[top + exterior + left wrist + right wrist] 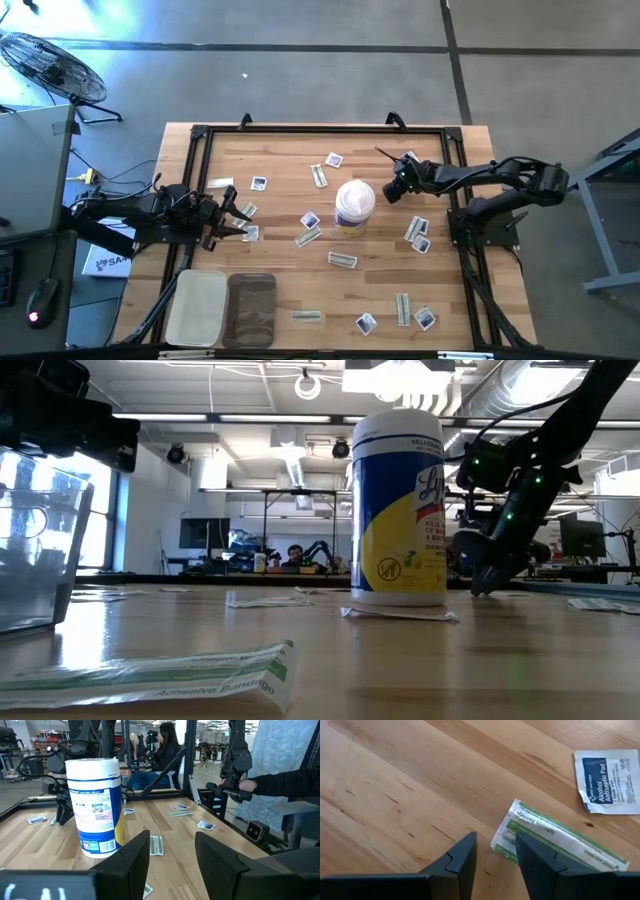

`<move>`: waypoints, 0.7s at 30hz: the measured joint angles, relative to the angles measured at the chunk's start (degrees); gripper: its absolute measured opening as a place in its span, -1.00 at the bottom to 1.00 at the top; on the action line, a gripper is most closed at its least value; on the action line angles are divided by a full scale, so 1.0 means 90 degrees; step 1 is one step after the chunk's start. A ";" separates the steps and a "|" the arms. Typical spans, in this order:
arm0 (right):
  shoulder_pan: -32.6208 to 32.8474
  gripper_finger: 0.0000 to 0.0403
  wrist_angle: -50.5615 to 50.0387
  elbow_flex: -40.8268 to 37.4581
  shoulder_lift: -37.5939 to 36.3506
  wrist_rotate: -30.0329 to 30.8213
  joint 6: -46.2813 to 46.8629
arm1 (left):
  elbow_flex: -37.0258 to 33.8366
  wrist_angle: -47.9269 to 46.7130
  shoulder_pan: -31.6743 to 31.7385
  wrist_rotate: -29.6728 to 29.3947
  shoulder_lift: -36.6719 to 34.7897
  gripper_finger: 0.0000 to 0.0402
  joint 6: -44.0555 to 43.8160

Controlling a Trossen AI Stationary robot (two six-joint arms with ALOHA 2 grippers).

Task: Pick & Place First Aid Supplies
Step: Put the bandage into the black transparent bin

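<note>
- wooden desk (280, 215) with a black frame, packets scattered over most of it.
- two trays (225, 308) side by side at the near left edge.
- white-lidded canister (354, 207) upright near the middle.
- left gripper (238, 220) raised at the left side, jaws apart, nothing between them; packets on the desk below.
- right gripper (494, 854) tilted down at the far right, jaws apart, empty.
- green-white bandage strip (555, 839) flat just ahead of the right jaws; square blue-print antiseptic pad (610, 780) near it.
</note>
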 joint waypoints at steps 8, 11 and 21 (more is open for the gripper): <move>0.0003 -0.53 0.0001 -0.0005 0.0005 -0.0003 -0.0161 | 0.0000 0.0000 0.0002 0.0000 0.0000 -0.23 0.0001; 0.0003 -0.58 0.0018 -0.0010 0.0007 0.0024 -0.0161 | 0.0000 0.0000 0.0000 0.0000 0.0000 -0.23 0.0000; 0.0003 -0.58 0.0214 -0.0024 0.0012 0.0051 -0.0161 | 0.0000 0.0000 0.0000 0.0000 -0.0002 -0.23 0.0002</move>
